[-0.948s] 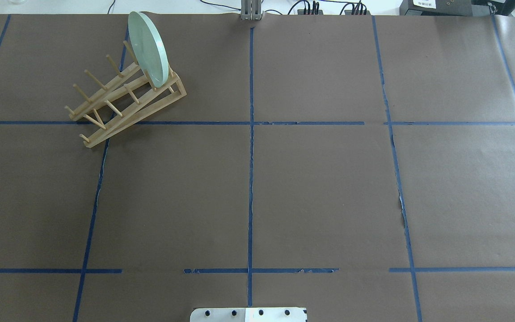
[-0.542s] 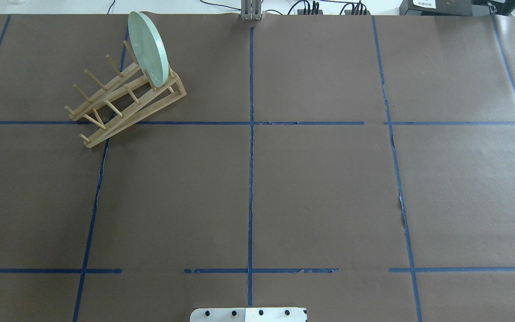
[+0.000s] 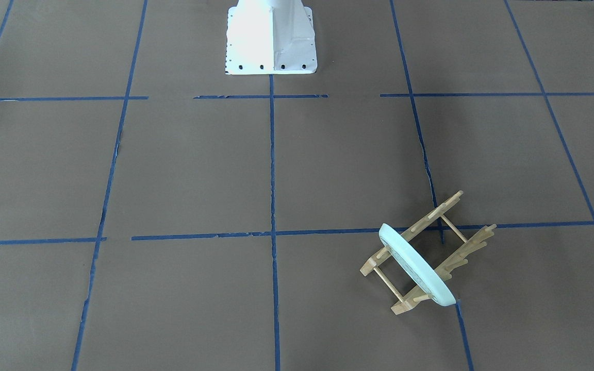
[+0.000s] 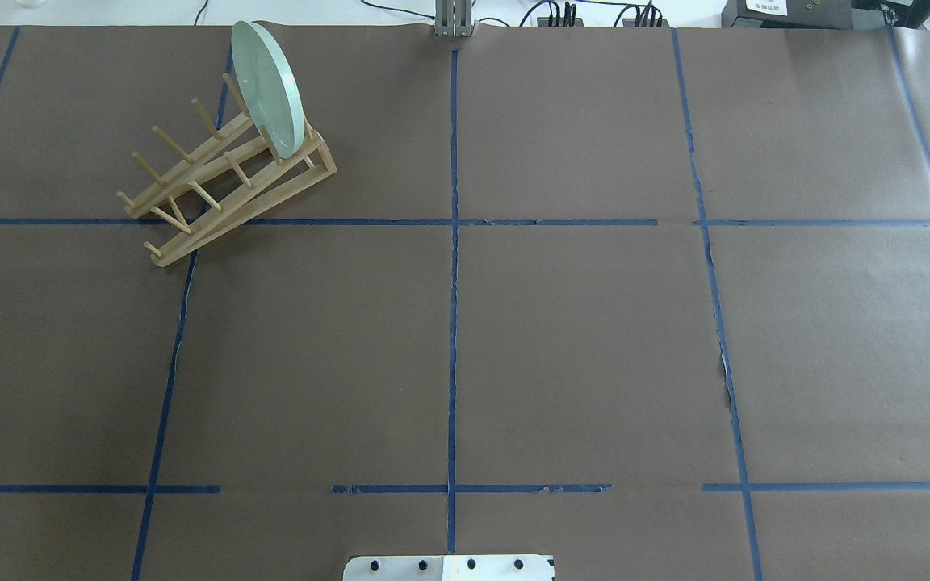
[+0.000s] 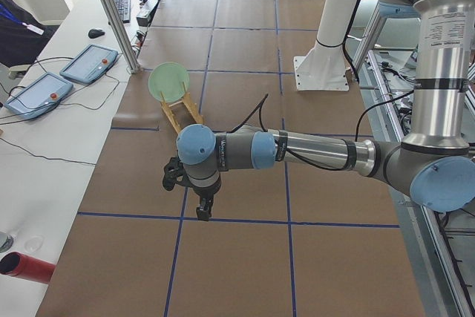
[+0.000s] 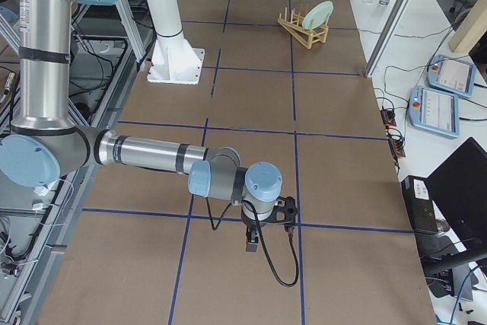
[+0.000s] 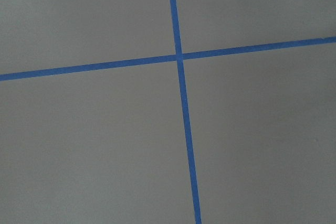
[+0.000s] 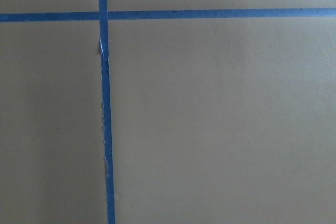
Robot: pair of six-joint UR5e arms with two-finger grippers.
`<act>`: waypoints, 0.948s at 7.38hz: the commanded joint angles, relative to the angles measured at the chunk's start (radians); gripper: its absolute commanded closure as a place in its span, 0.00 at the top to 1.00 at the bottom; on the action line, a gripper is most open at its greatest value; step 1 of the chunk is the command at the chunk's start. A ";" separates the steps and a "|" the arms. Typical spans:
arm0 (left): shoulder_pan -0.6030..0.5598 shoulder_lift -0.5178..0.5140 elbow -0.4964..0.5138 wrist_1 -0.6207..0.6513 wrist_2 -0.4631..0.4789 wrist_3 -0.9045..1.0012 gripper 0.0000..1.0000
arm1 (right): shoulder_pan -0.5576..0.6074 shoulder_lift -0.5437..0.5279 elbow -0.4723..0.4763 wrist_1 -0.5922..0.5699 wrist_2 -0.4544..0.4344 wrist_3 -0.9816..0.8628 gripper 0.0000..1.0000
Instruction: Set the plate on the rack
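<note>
plate (image 4: 266, 87): mint-green, on edge | rack (image 4: 227, 187): light wood, holds it

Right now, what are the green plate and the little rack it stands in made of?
The plate looks like glazed ceramic: pale mint green, smooth, with a soft shine and a thick rounded rim. It could also be hard plastic; the pictures can't settle that. The rack looks like bare light wood: tan rails and round pegs, matte, with no paint showing.

You have bright, even light from above. The plate (image 3: 415, 267) throws only a faint, soft shadow on the table (image 3: 173, 170). The white robot base (image 3: 271, 36) glares, overexposed. Both wrist views look soft and flat.
</note>
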 commanded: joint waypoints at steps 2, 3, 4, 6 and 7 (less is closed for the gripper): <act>-0.001 0.025 0.026 -0.115 0.016 0.002 1.00 | 0.000 0.000 0.000 0.000 0.000 0.000 1.00; -0.001 0.027 0.024 -0.122 0.026 0.002 1.00 | 0.000 0.000 0.000 0.000 0.000 0.000 1.00; -0.003 0.027 0.023 -0.122 0.026 0.001 1.00 | -0.001 0.000 0.000 0.000 0.000 0.000 1.00; -0.001 0.025 0.023 -0.122 0.024 0.001 1.00 | -0.001 0.000 0.000 0.000 0.000 0.000 1.00; -0.001 0.025 0.021 -0.122 0.026 0.001 1.00 | -0.001 0.000 0.000 0.000 0.000 0.000 1.00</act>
